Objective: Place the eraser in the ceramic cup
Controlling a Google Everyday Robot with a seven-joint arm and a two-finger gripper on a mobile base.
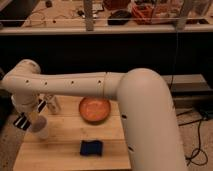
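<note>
Eraser: the eraser [91, 148] is a dark blue, soft-edged rectangular block that lies flat on the wood near the front edge, well apart from the cup and outside every container
Table: the wooden table [60, 157] has a pale, matte top of butcher-block planks with faint lengthwise grain
Cup: the ceramic cup [41, 131] is a small, plain off-white cylinder that stands upright toward the picture's left side of the table, much narrower than the bowl; its mouth is open and its inside can be partly seen
Gripper: the gripper [30, 116] has white housing with black-and-white striped parts and hangs well above the table, higher than the ceramic cup and clear of its rim; whether it is closed on anything cannot be told
Jar: the glass jar [54, 104] is clear and upright, just behind the ceramic cup and beside the bowl; its contents cannot be made out
Bowl: the orange bowl [83, 107] is wide, round and shallow with a smooth glaze, and its inside shows only a paler orange surface
Arm: the robot arm [150, 110] is made of thick, smooth white tubular segments dotted with small dark screws, sweeping from the picture's right across to the left
Floor: black cables [197, 135] trail on the right
Background: a cluttered workbench [125, 25] stands behind with a pale upright post [88, 14]
</note>
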